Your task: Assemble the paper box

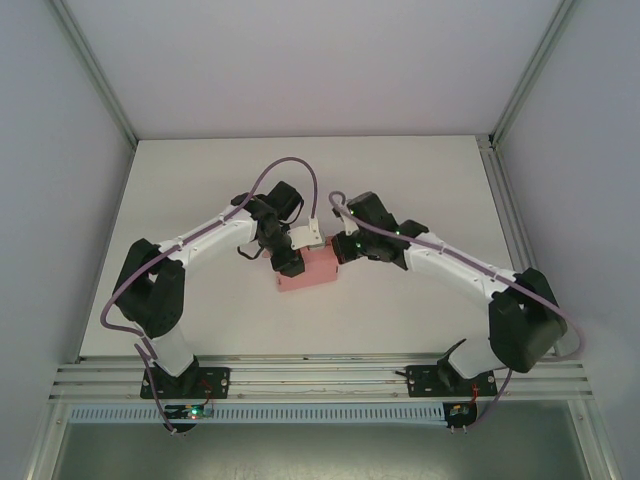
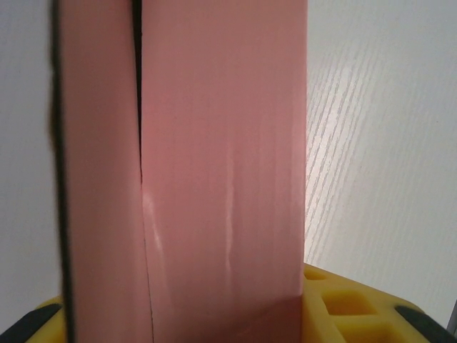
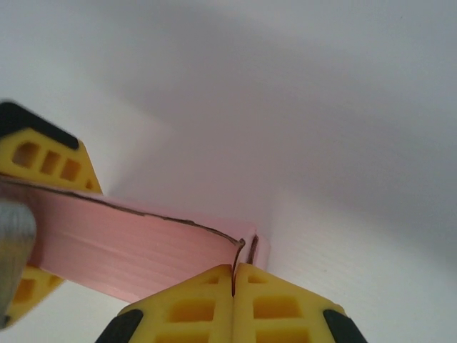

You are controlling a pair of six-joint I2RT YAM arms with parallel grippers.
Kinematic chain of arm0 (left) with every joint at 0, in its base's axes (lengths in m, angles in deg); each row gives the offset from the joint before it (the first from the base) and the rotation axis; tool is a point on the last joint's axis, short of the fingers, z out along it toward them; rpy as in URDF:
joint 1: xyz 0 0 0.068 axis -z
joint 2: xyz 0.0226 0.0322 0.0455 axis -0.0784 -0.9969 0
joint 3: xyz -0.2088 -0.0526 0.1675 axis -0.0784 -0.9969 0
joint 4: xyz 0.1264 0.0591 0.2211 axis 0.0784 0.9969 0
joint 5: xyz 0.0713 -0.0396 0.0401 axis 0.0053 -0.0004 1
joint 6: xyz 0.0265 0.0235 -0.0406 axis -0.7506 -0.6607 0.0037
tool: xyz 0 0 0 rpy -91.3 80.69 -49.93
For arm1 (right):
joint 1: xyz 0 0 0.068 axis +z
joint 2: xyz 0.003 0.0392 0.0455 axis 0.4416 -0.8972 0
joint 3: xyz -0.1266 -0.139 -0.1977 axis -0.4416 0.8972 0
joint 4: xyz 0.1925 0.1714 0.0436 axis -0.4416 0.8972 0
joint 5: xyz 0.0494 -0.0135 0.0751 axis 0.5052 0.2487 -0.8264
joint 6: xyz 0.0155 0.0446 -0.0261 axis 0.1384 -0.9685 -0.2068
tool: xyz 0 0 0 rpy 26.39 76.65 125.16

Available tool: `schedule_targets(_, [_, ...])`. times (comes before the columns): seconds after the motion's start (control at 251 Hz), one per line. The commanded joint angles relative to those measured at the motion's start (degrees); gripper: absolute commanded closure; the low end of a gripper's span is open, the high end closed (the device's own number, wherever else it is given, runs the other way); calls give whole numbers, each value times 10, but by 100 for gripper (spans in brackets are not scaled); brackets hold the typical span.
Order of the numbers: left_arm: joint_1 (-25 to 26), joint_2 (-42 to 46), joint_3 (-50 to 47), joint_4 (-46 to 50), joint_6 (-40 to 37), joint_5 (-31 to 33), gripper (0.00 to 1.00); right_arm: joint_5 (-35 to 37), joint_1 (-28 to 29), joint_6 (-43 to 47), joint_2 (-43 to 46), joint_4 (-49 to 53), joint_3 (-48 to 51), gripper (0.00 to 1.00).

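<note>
The paper box (image 1: 310, 271) is a small pink card box lying mid-table between both arms. My left gripper (image 1: 284, 258) is at its left end. In the left wrist view the pink box (image 2: 214, 157) spans the whole gap between the yellow fingers (image 2: 350, 307), which press on its two sides, and a dark seam runs down its left part. My right gripper (image 1: 344, 247) is at the box's right end. In the right wrist view the right gripper (image 3: 233, 277) is shut on a thin card wall of the box (image 3: 128, 239). The left gripper's yellow fingers (image 3: 46, 157) clasp the left end.
The white table (image 1: 400, 180) is bordered by grey walls and metal rails (image 1: 320, 378) along the near edge. A white connector block (image 1: 307, 236) and purple cables sit just above the box, on the left arm.
</note>
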Motion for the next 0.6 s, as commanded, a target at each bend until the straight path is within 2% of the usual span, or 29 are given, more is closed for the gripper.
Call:
schedule_targets(0.0, [5, -21, -6, -70, 13, 34, 60, 19, 47, 48, -3, -43, 67, 100])
schedule_targets(0.156, [5, -31, -6, -79, 11, 51, 57, 73, 70, 69, 23, -109, 134, 100])
schedule_targets(0.275, [4, -43, 6, -84, 15, 67, 52, 115, 71, 52, 40, -132, 156, 100])
schedule_targets(0.327, [5, -44, 13, -83, 18, 65, 43, 133, 72, 42, 49, -134, 158, 100])
schedule_targets(0.379, [5, -43, 20, -78, 24, 55, 42, 150, 73, 31, 58, -139, 158, 100])
schedule_targets(0.455, [5, -33, 27, -69, 30, 39, 30, 161, 73, 14, 73, -150, 156, 100])
schedule_targets(0.479, [6, -28, 27, -68, 34, 37, 25, 163, 75, 10, 78, -153, 156, 100])
schedule_targets(0.515, [6, -19, 27, -67, 37, 34, 9, 173, 77, 2, 83, -152, 153, 100])
schedule_targets(0.539, [6, -13, 26, -67, 41, 32, 3, 180, 78, -3, 85, -151, 151, 100])
schedule_targets(0.595, [6, 6, 20, -71, 49, 27, 0, 197, 82, -14, 86, -144, 145, 100])
